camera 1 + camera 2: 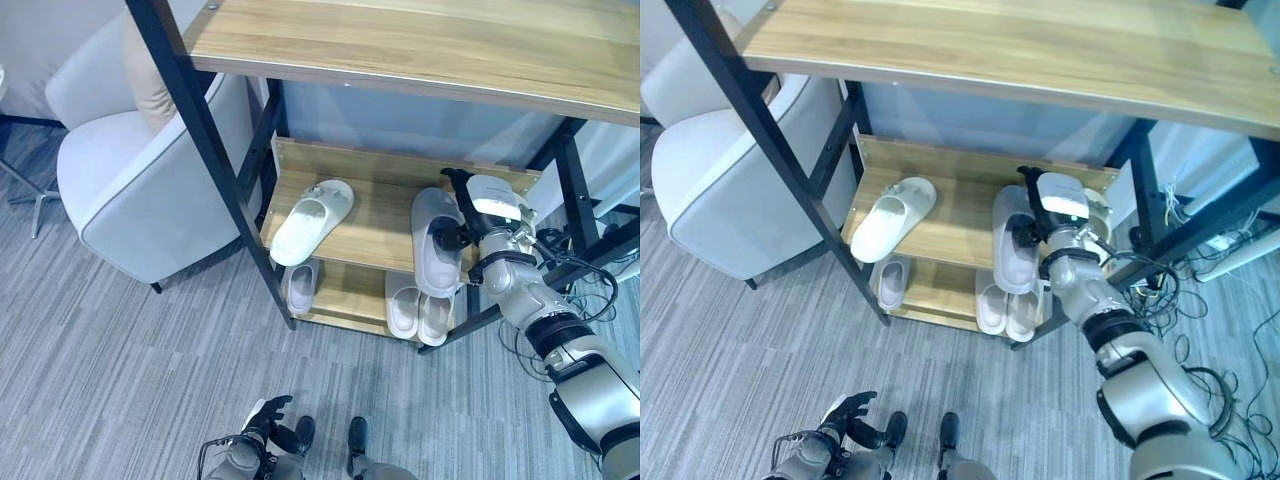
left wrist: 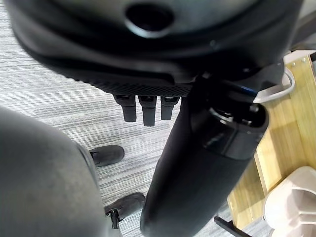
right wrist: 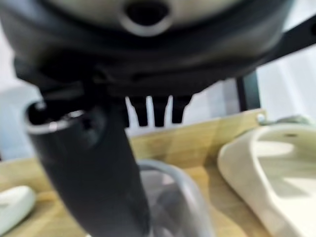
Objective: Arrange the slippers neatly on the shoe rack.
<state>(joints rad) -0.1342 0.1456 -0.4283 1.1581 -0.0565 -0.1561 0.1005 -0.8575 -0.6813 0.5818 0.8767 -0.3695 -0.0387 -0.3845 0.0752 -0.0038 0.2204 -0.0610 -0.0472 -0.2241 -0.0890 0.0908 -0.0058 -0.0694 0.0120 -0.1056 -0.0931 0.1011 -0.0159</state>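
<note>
I see my right hand (image 1: 462, 222) reaching into the shoe rack (image 1: 395, 170) at about two o'clock, its fingers still spread and its thumb inside the grey slipper (image 1: 435, 243), which lies lengthwise on the middle shelf with its front end hanging over the shelf's near edge. A white slipper (image 1: 311, 220) lies tilted at the shelf's nine o'clock end, a cream slipper (image 3: 269, 170) lies just beside the grey one, and three more slippers (image 1: 405, 305) rest on the bottom shelf. My left hand (image 1: 265, 414) hangs low at six o'clock over the carpet, fingers loosely relaxed, near the pale armchair (image 1: 140, 190) side.
</note>
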